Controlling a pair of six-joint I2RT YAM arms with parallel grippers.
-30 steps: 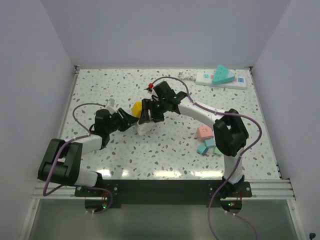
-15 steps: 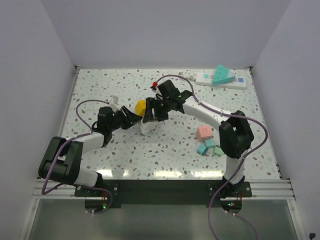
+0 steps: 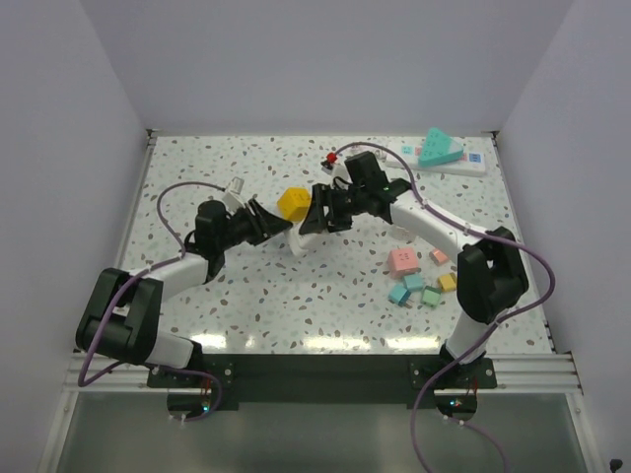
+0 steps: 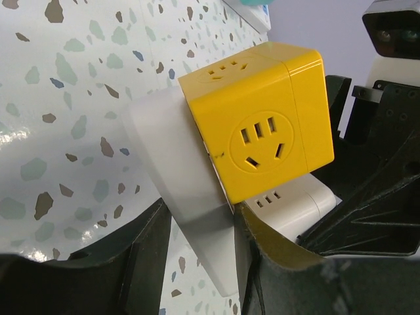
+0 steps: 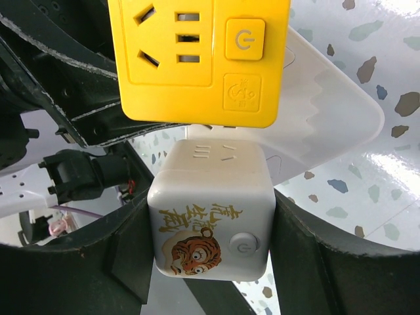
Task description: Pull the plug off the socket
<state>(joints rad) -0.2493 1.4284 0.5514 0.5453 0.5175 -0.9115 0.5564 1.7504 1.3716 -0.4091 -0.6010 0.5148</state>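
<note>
The white oblong socket [image 3: 402, 154] lies at the back right with a teal triangular piece [image 3: 439, 148] on it; both grippers are far from it. Mid-table, my left gripper [image 3: 276, 225] [image 4: 203, 243] is shut on a flat white wedge piece [image 3: 296, 243] [image 4: 170, 170] [image 5: 328, 111]. A yellow cube [image 3: 293, 202] [image 4: 262, 125] [image 5: 197, 59] with outlet holes sits on that piece. My right gripper [image 3: 314, 219] [image 5: 210, 243] is shut on a white cube with a tiger picture [image 5: 210, 216] [image 4: 295, 203], right against the yellow cube. Which piece is the plug I cannot tell.
Small pastel blocks lie at the front right: a pink one [image 3: 401, 260], teal ones [image 3: 406, 288] and an orange one [image 3: 447, 283]. White walls close the table on the left, back and right. Purple cables loop from both arms.
Both grippers have carried the white piece and the cubes back and to the right. The right arm's elbow swung right, uncovering two more blocks.
</note>
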